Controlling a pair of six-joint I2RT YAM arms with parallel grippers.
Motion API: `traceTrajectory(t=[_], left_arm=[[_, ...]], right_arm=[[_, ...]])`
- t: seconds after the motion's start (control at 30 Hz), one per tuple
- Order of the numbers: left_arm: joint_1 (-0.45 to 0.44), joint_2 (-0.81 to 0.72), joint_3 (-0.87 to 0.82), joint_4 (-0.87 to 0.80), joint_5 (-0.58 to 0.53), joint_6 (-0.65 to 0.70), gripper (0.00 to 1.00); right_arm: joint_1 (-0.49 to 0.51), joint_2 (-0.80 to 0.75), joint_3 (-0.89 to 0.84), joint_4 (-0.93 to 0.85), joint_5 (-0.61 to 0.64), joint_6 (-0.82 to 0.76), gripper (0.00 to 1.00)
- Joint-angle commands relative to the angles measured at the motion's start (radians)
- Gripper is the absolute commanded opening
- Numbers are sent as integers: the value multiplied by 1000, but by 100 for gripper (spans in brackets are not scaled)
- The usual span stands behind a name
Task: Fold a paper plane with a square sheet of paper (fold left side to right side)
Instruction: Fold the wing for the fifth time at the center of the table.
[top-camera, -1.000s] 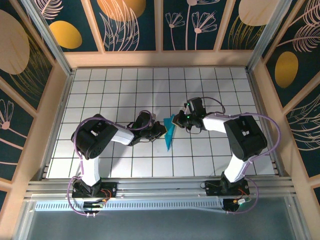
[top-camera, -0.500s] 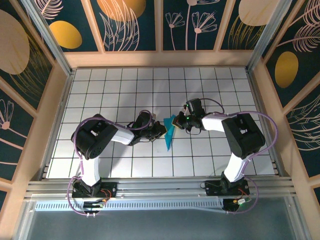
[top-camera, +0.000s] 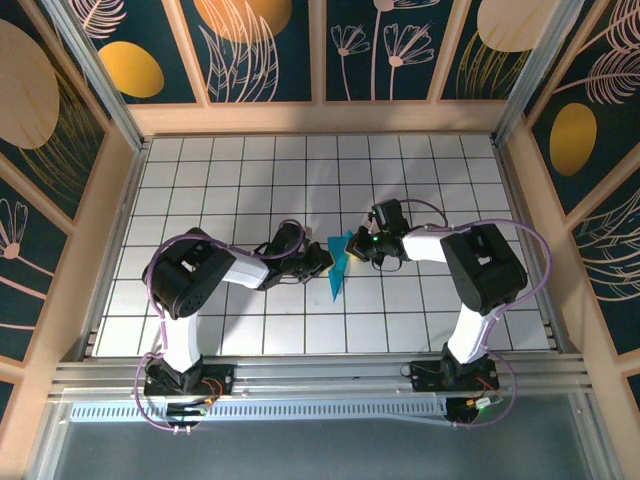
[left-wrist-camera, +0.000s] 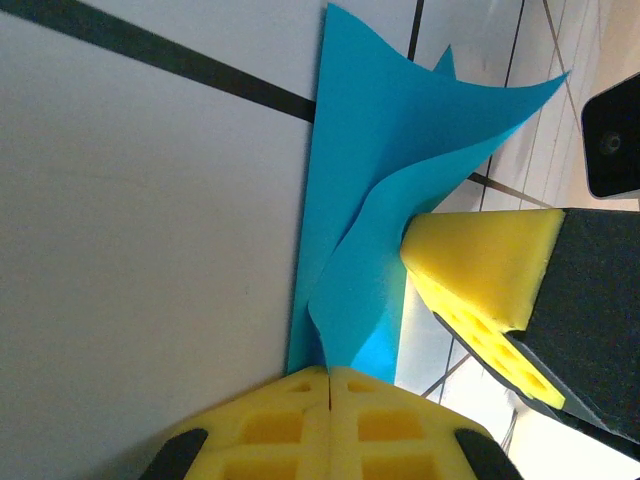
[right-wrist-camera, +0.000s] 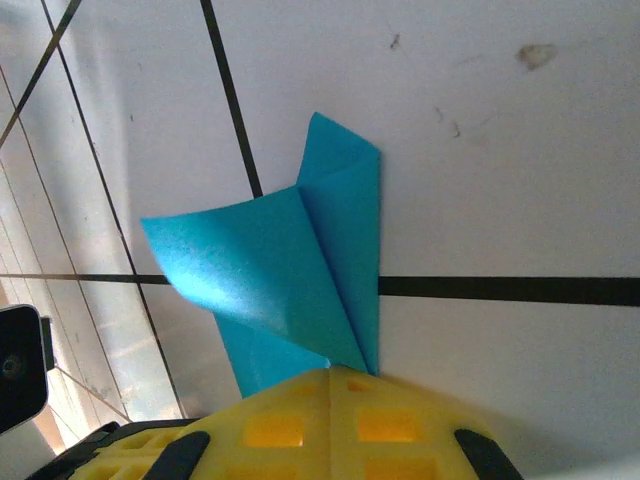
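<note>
Left claw (top-camera: 320, 258): yellow pads pressed together, with no gap along their seam in its wrist view. It sits low over the tabletop with its tips aimed at the other claw.
Right claw (top-camera: 353, 243): pads likewise pressed together. It is low and faces the left claw, and the two tips are close.
Sheet of paper (top-camera: 339, 270): bright cyan-blue, folded into a slim pointed shape. It lies on the tabletop between the two claws. Its broad end is at the right claw's tips, and its point runs back past the left claw's tips toward the arm bases.
Raised flap (left-wrist-camera: 420, 130): an upper layer stands curled off the flat layer, directly ahead of the left claw's tips.
Right claw's pad (left-wrist-camera: 480, 270): its pointed end presses into the curled flap from the side opposite the left claw.
Left claw contact: the tips meet the paper's folded edge. Whether a layer is nipped between the pads cannot be told.
Right claw contact: the paper's narrow corner runs in under the tips. Whether it is nipped cannot be told here either.
Tabletop (top-camera: 200, 180): white tiles with dark joints. One joint passes beneath the paper just ahead of the right claw's tips.
</note>
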Motion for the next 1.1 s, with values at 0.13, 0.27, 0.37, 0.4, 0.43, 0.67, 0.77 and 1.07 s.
traceTrajectory(t=[0.13, 0.27, 0.37, 0.4, 0.43, 0.67, 0.77, 1.07], left_arm=[[-17, 42, -22, -131, -5, 8, 6], [-14, -15, -28, -125, -26, 24, 11], [-9, -58, -15, -144, -33, 42, 22], [-7, -72, -10, -159, -39, 47, 24], [-5, -92, -5, -185, -50, 56, 26], [18, -277, -8, -356, -130, 117, 31], [16, -330, 13, -392, -80, 142, 24], [-10, -269, 90, -375, 210, 126, 8]], right_arm=[[6, 24, -3, -60, 26, -23, 0], [5, 32, -23, -59, 25, -23, 0], [5, 37, -35, -60, 26, -26, 0], [5, 40, -37, -60, 25, -27, 0], [3, 40, -39, -61, 26, -29, 0], [4, 38, -39, -63, 26, -35, 0], [3, 38, -36, -63, 25, -38, 0], [3, 42, -32, -64, 26, -43, 0]])
